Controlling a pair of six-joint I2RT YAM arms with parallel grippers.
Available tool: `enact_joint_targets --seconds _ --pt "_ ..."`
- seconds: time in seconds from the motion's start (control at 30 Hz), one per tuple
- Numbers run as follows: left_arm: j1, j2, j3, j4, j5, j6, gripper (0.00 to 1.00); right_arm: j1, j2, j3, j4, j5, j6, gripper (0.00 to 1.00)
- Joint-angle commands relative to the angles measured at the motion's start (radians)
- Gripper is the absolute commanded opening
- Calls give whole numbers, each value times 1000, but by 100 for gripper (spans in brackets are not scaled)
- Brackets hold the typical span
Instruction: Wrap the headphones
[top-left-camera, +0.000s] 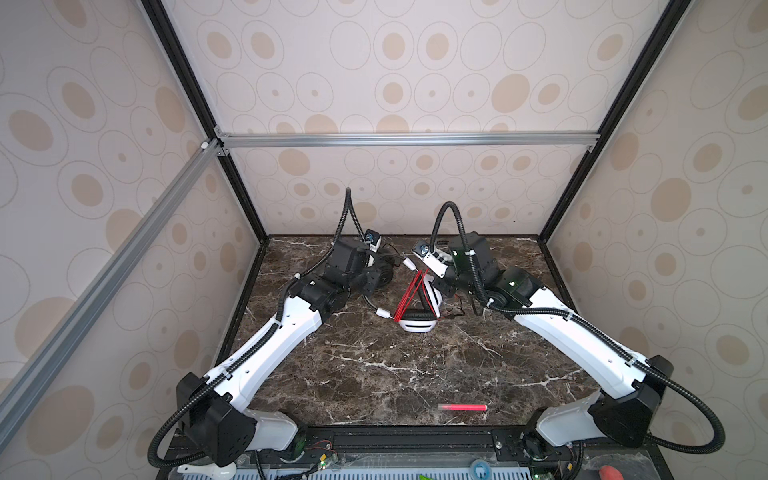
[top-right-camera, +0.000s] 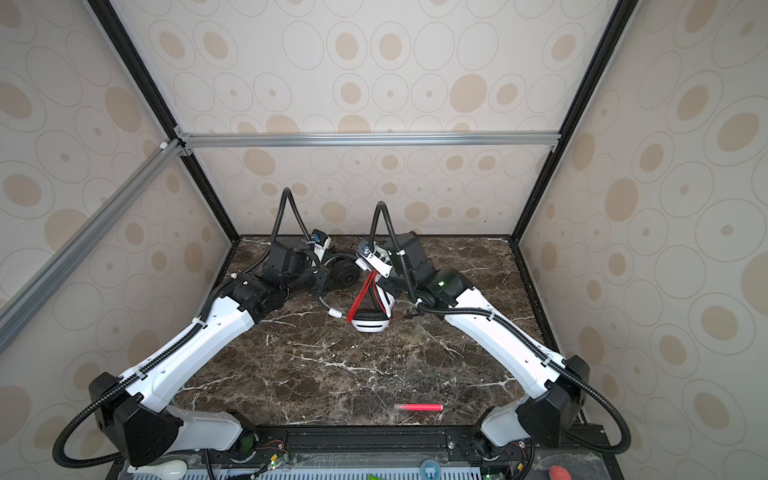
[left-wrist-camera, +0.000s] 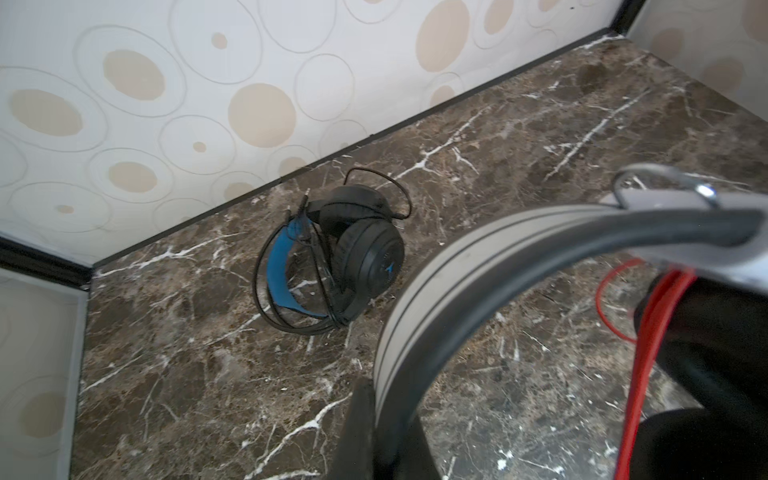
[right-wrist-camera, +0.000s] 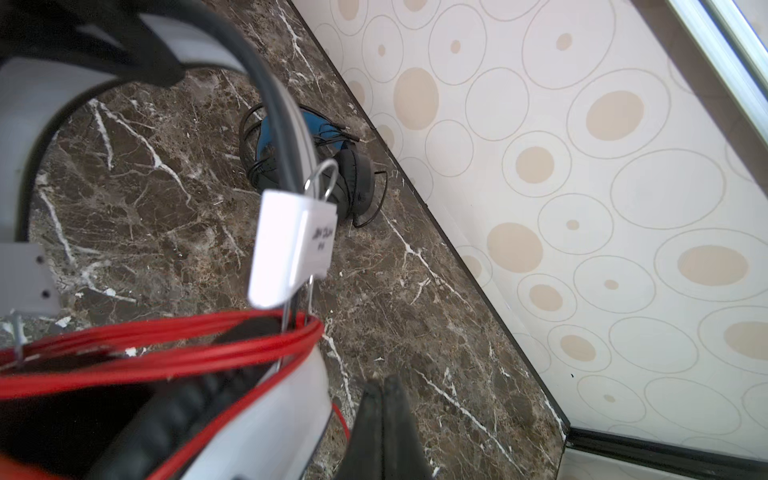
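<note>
left of centre in a top view, the left gripper (top-left-camera: 370, 284) is clamped on the headband of the white headset (top-left-camera: 417, 324), the black headset (left-wrist-camera: 357, 257) lying on the bench (top-left-camera: 353, 374) just behind it by the back wall. the white headset sits mid-frame with its red cable (top-left-camera: 409, 297) looped across it in strands; just right, the right gripper (right-wrist-camera: 384, 403) has its fingers pressed together.

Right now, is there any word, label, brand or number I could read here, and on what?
White tag at the white headset: two short lines of dark print, too blurred to read.
Black headset: a blue mark on one cup, no letters legible.
Nothing else readable.
</note>
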Motion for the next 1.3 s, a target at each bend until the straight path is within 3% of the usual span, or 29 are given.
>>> enact_joint_targets --seconds 0.0,0.17,0.5,0.87,1.07,1.27 --pt "-3 -53 3 -6 146 39 0 -35 20 42 -15 -39 -15 1" --pt "-4 -70 16 -21 273 27 0 -99 34 39 -22 -102 48 4" --pt "-4 -54 124 -64 370 10 0 -238 -30 -104 112 -324 199 18" --pt "-4 2 322 -72 431 -52 0 -318 -67 -313 331 -458 334 18" --pt "-5 47 458 -81 480 -104 0 -328 -92 -445 518 -560 409 19" --pt "-5 81 545 -68 493 -157 0 -329 -139 -531 583 -655 454 22"
